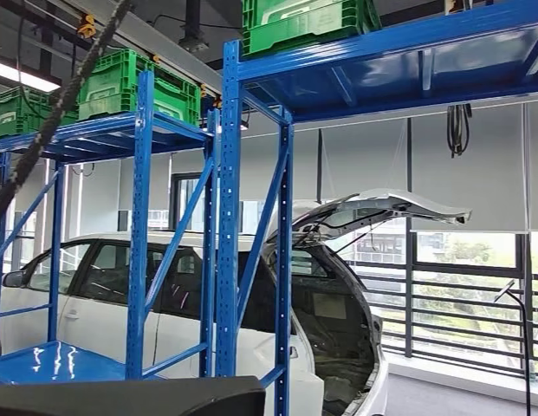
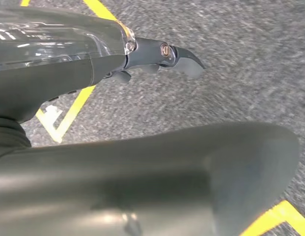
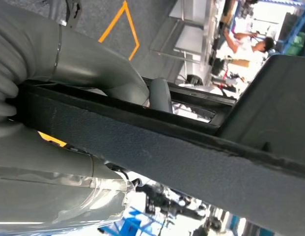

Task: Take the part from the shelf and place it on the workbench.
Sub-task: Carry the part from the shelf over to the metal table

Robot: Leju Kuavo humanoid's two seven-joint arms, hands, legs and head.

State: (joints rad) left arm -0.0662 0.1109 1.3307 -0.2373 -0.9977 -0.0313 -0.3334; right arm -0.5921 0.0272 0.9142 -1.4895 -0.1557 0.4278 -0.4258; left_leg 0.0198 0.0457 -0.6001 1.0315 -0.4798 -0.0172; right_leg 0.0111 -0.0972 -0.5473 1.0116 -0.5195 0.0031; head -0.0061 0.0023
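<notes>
The part is a long dark panel with a black felt-like edge. Its top edge [image 1: 122, 397] lies across the bottom left of the head view. My right hand [image 3: 88, 69] grips it, with the thumb on one side of the part [image 3: 151, 142] and the fingers on the other. My left hand [image 2: 69, 54] hangs over the grey floor with a dark finger [image 2: 184, 59] stretched out. A broad smooth dark grey shape [image 2: 180, 182] close to the view is the left hand's own thumb.
Blue steel shelving [image 1: 139, 217] stands straight ahead, with green crates [image 1: 141, 82] on top and a low blue shelf board [image 1: 50, 362]. Behind it is a white car [image 1: 96, 295] with its tailgate raised. Yellow lines [image 2: 69, 115] mark the floor. A person [image 3: 251, 44] stands far off.
</notes>
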